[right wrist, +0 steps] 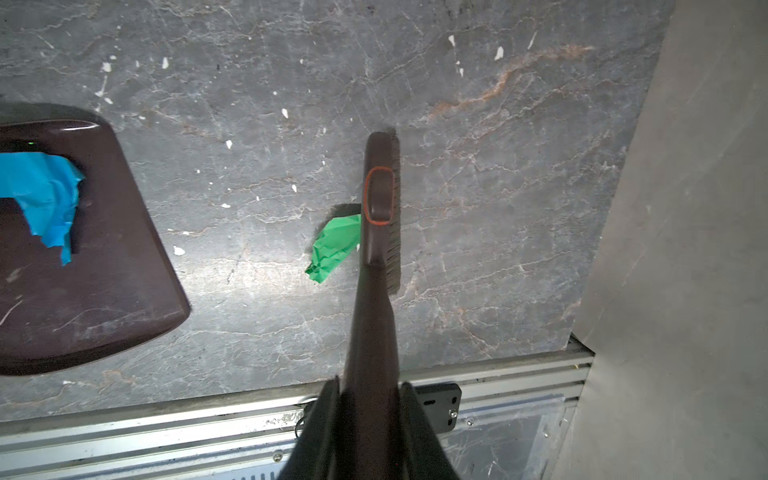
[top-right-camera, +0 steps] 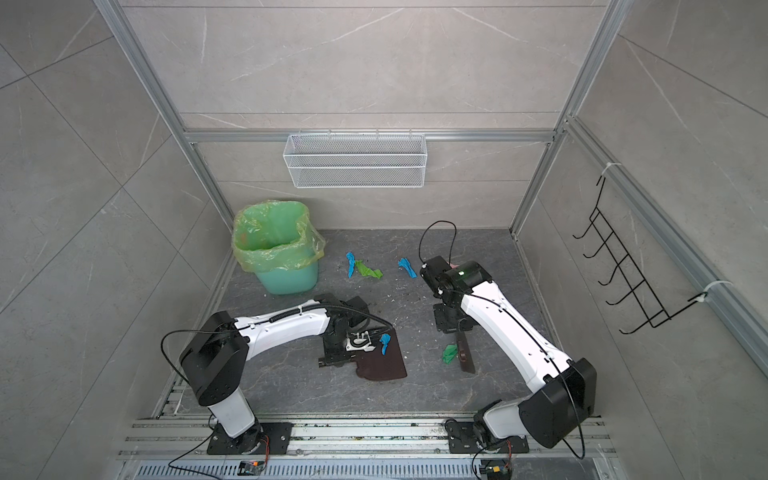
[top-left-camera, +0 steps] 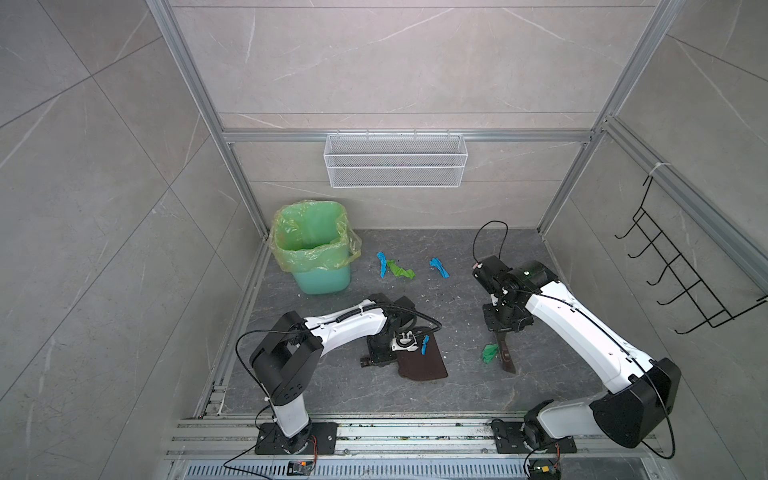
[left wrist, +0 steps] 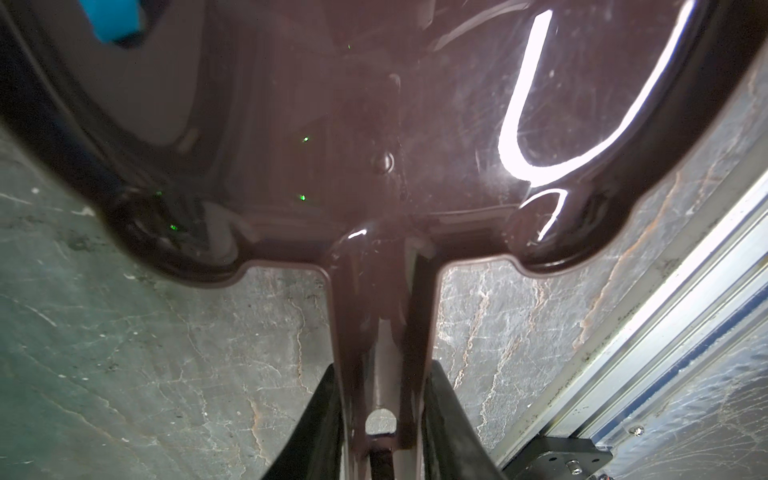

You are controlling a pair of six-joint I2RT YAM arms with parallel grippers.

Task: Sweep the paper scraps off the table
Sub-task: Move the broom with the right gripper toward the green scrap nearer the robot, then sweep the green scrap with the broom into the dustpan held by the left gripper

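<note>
1. Brown dustpan [top-left-camera: 428,368] on the table [top-left-camera: 478,399] holds one blue scrap [top-left-camera: 424,345]; the left gripper [left wrist: 380,407] is clamped on its handle.
2. The right gripper [right wrist: 370,399] is clamped on the brush [right wrist: 379,187], with a green scrap [right wrist: 336,245] just beside it.
3. Three more scraps [top-left-camera: 401,270] lie near the lined bin [top-left-camera: 322,276].

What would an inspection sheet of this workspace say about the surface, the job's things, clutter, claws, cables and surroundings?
Surface: table dark grey, pale veins.
Job's things: paper scraps, three lying near the bin; blue scrap in the dustpan; green scrap against the brush.
Clutter: white crumbs scattered.
Claws: left claw shut on the dustpan handle; right claw shut on the brush handle.
Cables: black cable arches over the left wrist.
Surroundings: wire basket and hook rack on the walls.
</note>
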